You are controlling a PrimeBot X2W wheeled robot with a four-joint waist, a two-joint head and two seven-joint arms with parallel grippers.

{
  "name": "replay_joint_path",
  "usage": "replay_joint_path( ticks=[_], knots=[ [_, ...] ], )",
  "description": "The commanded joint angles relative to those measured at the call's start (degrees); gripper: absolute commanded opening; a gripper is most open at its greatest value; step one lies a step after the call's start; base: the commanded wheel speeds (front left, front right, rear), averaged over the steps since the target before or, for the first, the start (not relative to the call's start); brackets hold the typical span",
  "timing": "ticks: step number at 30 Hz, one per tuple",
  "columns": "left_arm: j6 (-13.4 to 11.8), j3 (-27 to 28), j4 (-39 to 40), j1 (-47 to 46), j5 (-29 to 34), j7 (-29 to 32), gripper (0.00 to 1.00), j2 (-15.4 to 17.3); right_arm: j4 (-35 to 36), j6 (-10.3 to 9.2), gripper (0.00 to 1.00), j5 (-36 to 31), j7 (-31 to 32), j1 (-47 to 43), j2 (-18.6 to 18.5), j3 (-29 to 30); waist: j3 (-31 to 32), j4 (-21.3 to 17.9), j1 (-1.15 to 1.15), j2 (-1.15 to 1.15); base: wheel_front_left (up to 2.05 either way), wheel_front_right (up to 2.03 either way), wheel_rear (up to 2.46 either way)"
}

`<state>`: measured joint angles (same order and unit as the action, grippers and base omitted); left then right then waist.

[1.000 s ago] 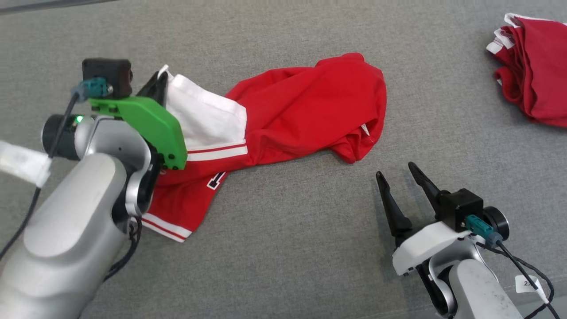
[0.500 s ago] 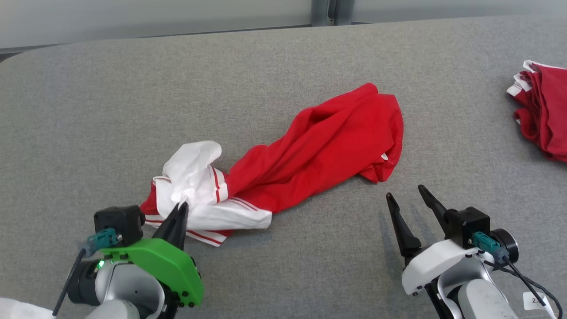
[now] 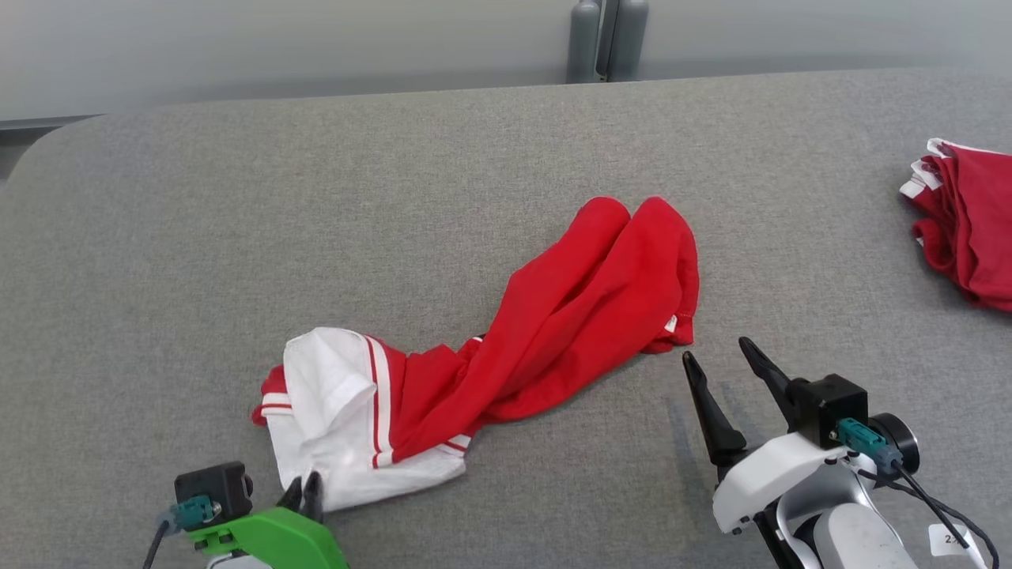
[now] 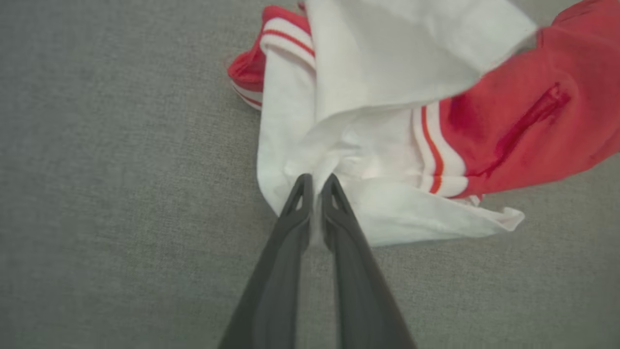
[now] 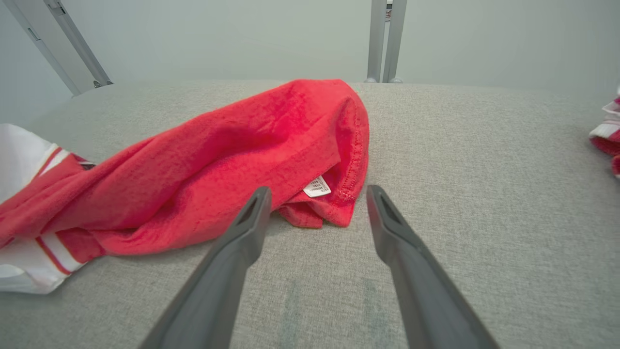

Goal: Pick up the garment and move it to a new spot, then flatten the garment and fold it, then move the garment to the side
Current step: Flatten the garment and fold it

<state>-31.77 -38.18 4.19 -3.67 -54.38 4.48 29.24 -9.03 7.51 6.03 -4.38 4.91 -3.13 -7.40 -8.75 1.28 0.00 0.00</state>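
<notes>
Head view: garment (image 3: 553, 316), red with a white striped end, lies crumpled in a long diagonal across the grey counter (image 3: 237, 221). Left gripper (image 3: 303, 484) at lower left, jaws pinched on the white edge nearest the robot. Right gripper (image 3: 715, 350) at lower right, jaws wide, holding nothing, tips just beside the red end. Second red cloth (image 3: 968, 237) at the right edge, well apart.

Left wrist view: jaws closed tight on a bunched fold of white fabric.

Right wrist view: jaws spread; the red hem with a small white label (image 5: 317, 186) sits just ahead of the tips.
</notes>
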Motion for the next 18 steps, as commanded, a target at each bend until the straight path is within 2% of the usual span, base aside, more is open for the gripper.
replay_joint_path(
  ticks=[1,4,10,13,18],
  knots=[
    [-0.6,-0.04,-1.16,1.42,-0.94,0.36,1.0,-0.47,-0.01,-0.05,1.0,0.16,-0.02,-0.82,-0.38,0.13,0.27,-0.21,0.0,0.0,0.0,0.0,0.0],
    [-0.94,0.21,-2.02,2.13,-1.7,0.8,1.0,-0.52,0.35,-0.05,1.0,-0.08,0.25,-1.14,-0.34,0.51,0.56,-0.29,0.0,0.0,0.0,0.0,0.0],
    [-2.61,1.28,-0.47,2.69,-0.57,1.01,1.0,2.46,0.87,-0.05,1.0,-0.33,0.45,-2.01,-0.39,1.33,1.33,0.0,0.0,0.0,0.0,0.0,0.0],
    [-1.73,3.56,2.06,0.98,1.23,-3.91,1.0,2.94,1.12,-0.05,1.0,-0.41,0.5,-2.37,-0.37,1.82,1.74,0.33,0.0,0.0,0.0,0.0,0.0],
    [1.0,5.66,3.88,0.08,3.55,-11.72,1.0,1.56,1.32,-0.05,1.0,-0.66,0.8,-2.37,-0.66,1.82,2.56,0.71,0.0,0.0,0.0,0.0,0.0]
  ],
)
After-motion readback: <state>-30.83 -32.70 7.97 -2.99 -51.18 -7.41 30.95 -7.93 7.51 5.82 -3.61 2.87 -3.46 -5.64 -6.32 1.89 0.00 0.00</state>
